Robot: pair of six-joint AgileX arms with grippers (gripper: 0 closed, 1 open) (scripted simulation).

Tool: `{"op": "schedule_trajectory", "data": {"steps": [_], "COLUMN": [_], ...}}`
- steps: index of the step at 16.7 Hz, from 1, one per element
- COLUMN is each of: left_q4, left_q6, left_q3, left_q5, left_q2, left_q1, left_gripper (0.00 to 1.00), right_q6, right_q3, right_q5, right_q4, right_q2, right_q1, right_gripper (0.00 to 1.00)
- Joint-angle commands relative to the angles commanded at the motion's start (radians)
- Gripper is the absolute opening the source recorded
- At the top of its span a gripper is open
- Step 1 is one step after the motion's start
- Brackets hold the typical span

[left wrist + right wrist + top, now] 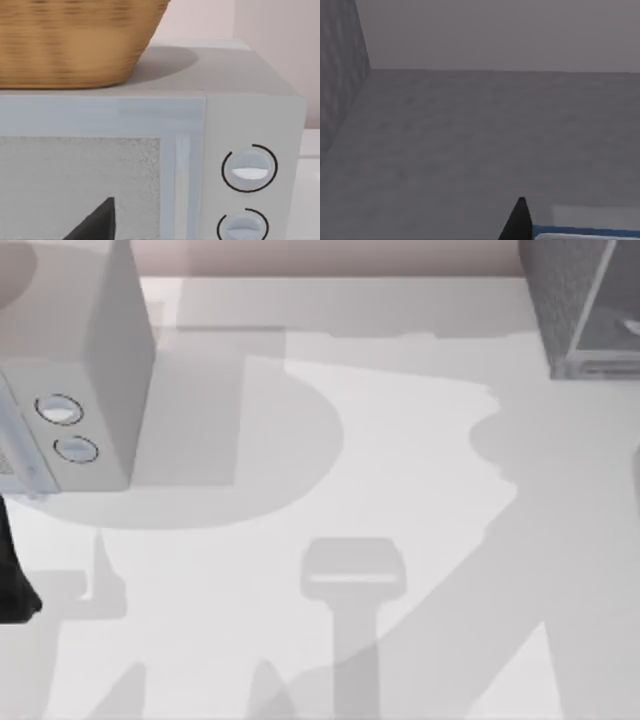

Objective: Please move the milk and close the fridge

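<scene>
Blue-topped milk (590, 231) sits beside the right claw (520, 222) inside the fridge (575, 300), grip state untellable; door closing remains.

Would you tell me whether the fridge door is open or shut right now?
Open. In the top view the fridge, at the table's far right corner, shows its open front beside the speckled side, with the door panel out of view.

The white table top (400, 440) lies open across its middle and near side. At the far left stands a light grey box with two round dials (100, 370), a woven tan basket (70, 40) on its roof. The dark grey speckled fridge (565, 300) blocks the far right corner.
</scene>
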Motion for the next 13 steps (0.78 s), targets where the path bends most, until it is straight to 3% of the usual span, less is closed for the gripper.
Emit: {"op": "schedule_trajectory", "data": {"steps": [7,13], "left_q4": [0.0,0.0], "left_q6": [0.0,0.0], "left_q3": [0.0,0.0], "left_q5": [0.0,0.0], "left_q2": [0.0,0.0], "left_q1": [0.0,0.0], "left_gripper": [1.0,1.0], "right_q6": [0.0,0.0], "right_q3": [0.0,0.0], "right_q5": [0.0,0.0], "right_q4": [0.0,0.0], "right_q2": [0.0,0.0], "right_q1": [0.0,0.0], "right_gripper": [0.98,1.0]}}
